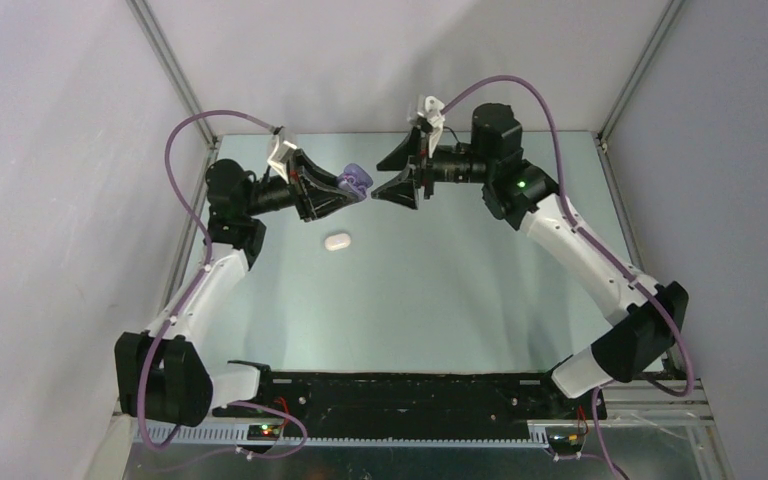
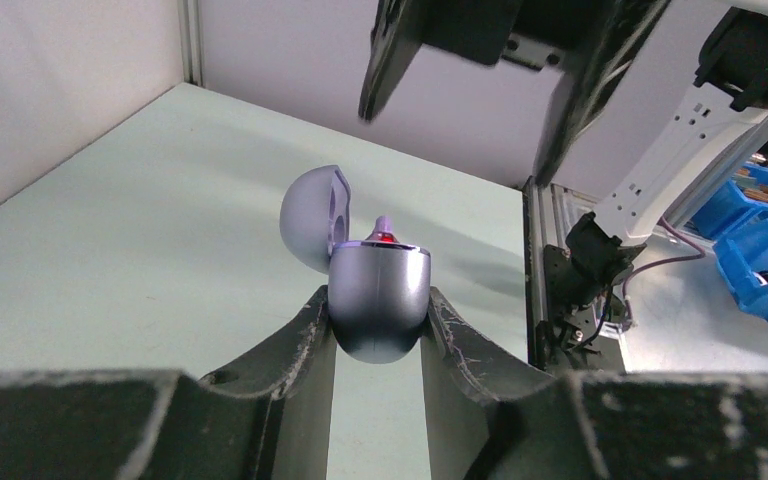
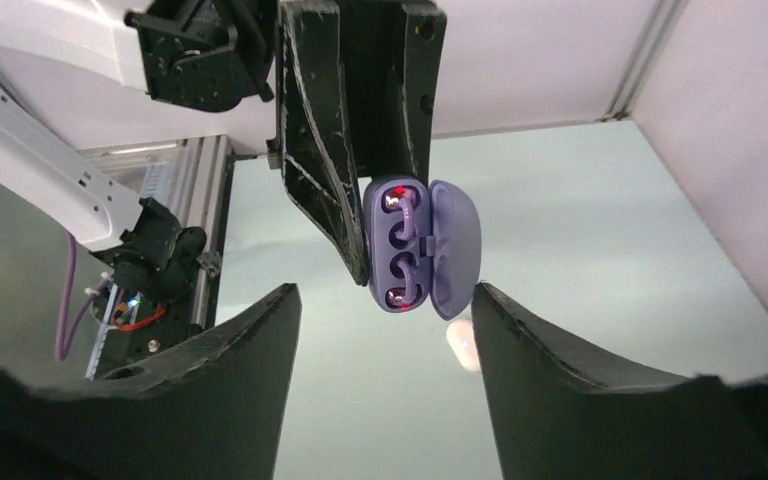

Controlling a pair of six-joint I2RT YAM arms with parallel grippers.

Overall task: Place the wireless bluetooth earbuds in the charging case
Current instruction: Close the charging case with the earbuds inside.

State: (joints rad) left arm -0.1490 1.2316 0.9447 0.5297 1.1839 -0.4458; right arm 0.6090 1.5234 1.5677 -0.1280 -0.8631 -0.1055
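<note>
The left gripper [image 1: 338, 192] is clamped on the base of an open purple charging case [image 3: 392, 250], held above the table [image 1: 460, 290]. Two purple earbuds [image 3: 397, 212] sit in the case's wells. Just right of the case, the right gripper [image 1: 385, 182] gapes wide and empty. Best approach, judging from this: steady the case, check that both buds sit flush, and avoid its lid [image 3: 455, 250].

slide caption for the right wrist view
Left tool grips the open purple pebble-shaped charging case, two purple earbuds seated, before the open right tool
</note>
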